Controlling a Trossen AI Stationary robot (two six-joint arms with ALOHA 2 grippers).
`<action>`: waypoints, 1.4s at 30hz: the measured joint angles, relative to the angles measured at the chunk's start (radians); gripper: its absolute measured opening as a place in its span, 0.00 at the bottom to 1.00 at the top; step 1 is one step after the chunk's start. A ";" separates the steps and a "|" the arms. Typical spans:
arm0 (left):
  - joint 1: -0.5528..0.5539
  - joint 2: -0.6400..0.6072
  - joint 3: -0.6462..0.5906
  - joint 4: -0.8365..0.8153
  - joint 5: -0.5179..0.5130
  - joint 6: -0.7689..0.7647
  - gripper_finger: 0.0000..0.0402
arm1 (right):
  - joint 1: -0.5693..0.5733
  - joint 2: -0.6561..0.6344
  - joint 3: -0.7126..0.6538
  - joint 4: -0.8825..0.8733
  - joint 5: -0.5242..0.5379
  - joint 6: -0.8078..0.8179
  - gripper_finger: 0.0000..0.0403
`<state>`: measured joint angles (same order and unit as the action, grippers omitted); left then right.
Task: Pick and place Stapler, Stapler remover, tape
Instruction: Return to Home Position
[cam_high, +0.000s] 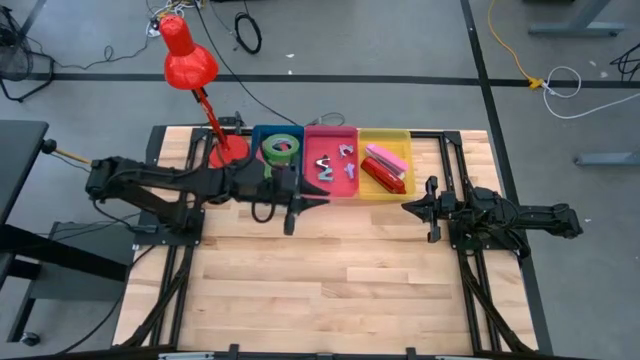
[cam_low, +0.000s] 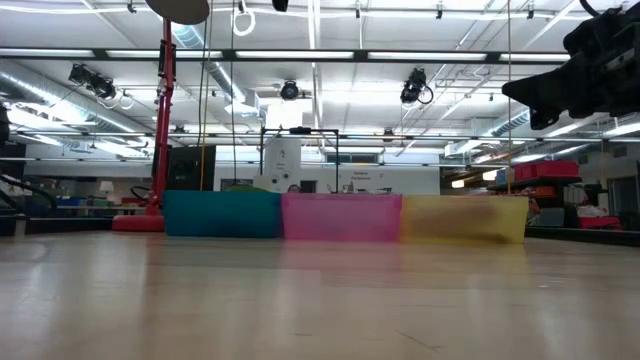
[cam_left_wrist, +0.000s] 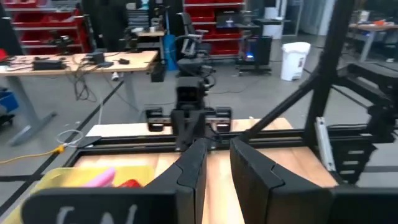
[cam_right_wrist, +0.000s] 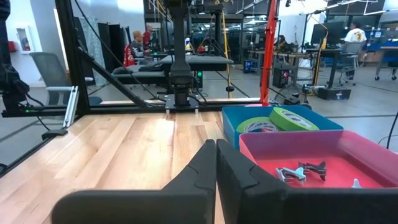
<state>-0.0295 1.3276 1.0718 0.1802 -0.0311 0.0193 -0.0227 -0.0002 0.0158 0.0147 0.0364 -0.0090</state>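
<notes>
My left gripper (cam_high: 318, 201) sat barely ajar and empty, just in front of the far-edge pink bin (cam_high: 331, 127); the right gripper (cam_high: 408, 208), closed on nothing, was beside the yellow bin (cam_high: 385, 131).

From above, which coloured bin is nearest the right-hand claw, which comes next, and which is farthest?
From the right gripper:
1. yellow bin, rightmost in the row.
2. pink bin, in the middle.
3. blue bin, leftmost.

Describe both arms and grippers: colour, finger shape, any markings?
Left arm and right arm: black jointed links. Left gripper and right gripper: two matte black wedge fingers each, tapering to the tip. Left crossbar, black, bears pale marks, unreadable.
</notes>
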 joint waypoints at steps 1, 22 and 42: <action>-0.010 0.000 0.000 0.000 0.000 -0.001 0.19 | 0.000 0.000 0.000 0.000 0.000 0.000 0.03; -0.100 -0.321 -0.568 0.435 -0.001 -0.092 0.19 | 0.000 0.000 0.000 0.000 0.000 0.000 0.03; -0.096 -0.916 -0.923 0.470 0.000 -0.045 0.19 | 0.000 0.000 0.000 0.000 0.000 0.000 0.03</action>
<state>-0.1253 0.4120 0.1484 0.6501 -0.0308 -0.0255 -0.0231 -0.0002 0.0158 0.0143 0.0364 -0.0090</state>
